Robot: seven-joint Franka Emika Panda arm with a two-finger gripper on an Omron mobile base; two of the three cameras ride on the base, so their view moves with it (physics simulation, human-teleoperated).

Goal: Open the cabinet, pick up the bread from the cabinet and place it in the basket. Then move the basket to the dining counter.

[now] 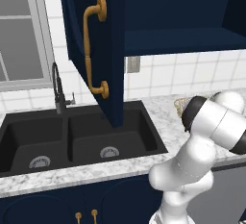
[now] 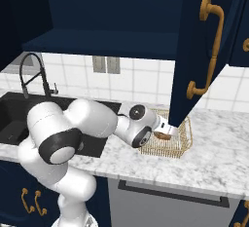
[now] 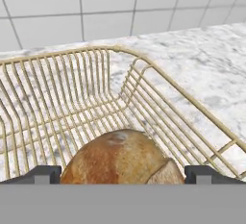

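End effector: the end effector (image 3: 123, 172) is clamped on the bread (image 3: 122, 156), one dark tip on each side of the loaf, low over the basket.
Bread: a round brown loaf held between the tips, inside the rim of the basket (image 3: 158, 71) but, as far as I can judge, not yet resting on its floor.
Step in hand: placing the bread in the basket; cabinet opening and pick-up look done.
How to do it well: lower straight down until the loaf sits on the wire floor, then part the tips just enough to free it, so it does not roll toward the near wall.
Withdrawal: lift straight up, keeping the tips off the wire lattice so the light basket is not dragged.
Basket: on the marble tabletop (image 2: 219, 158) right of the black sink (image 1: 72, 141), near the tiled wall.
Hazard above: the open door of the cabinet (image 2: 204, 50) hangs just over the basket's far side; I would keep the wrist clear of its lower edge.
Remaining: carry the basket to the dining counter.
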